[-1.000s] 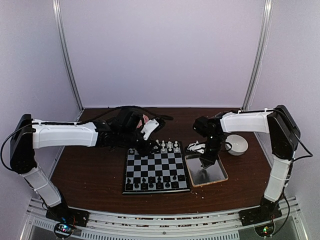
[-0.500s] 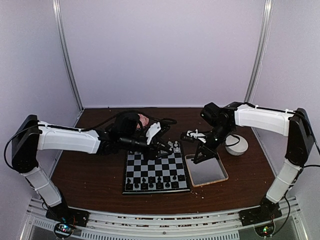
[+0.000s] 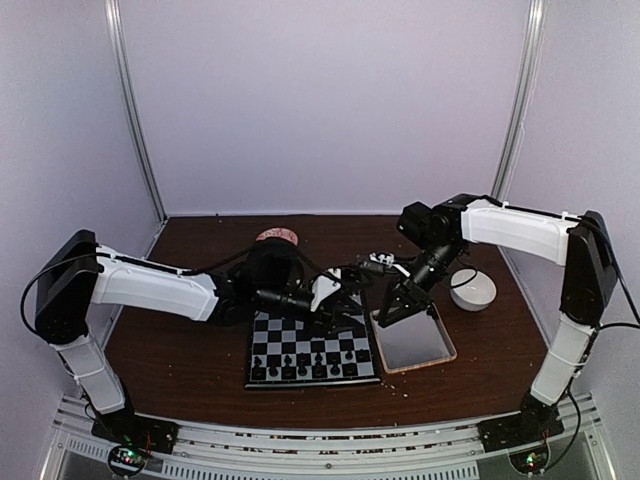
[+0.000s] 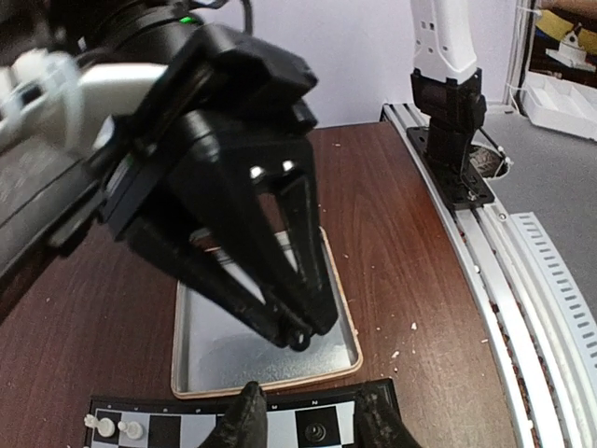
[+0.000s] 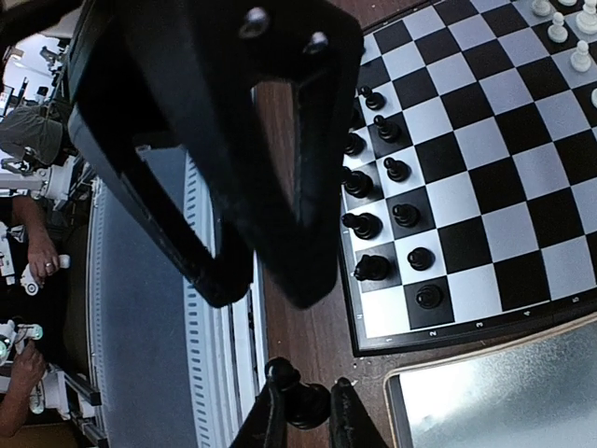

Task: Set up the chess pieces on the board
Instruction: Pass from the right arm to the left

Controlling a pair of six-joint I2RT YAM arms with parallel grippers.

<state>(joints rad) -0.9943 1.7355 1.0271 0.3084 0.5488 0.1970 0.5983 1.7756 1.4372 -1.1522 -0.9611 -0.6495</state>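
The board lies at the table's middle, with black chess pieces along its near rows. In the right wrist view the black pieces fill two files and white pieces show at the top right. My left gripper is open and high over the board's far right corner; in its own view its tips straddle a black pawn. My right gripper hangs over the tray's left side and is shut on a black piece. It also shows in the left wrist view.
A wooden-rimmed grey tray lies right of the board. A white bowl stands behind it at the right. A pink object sits at the back. Pale crumbs lie near the tray's front. The two grippers are close together.
My left gripper has moved right along the board's far edge to its right corner. My right gripper has risen from the tray and shifted left and back with the black piece.
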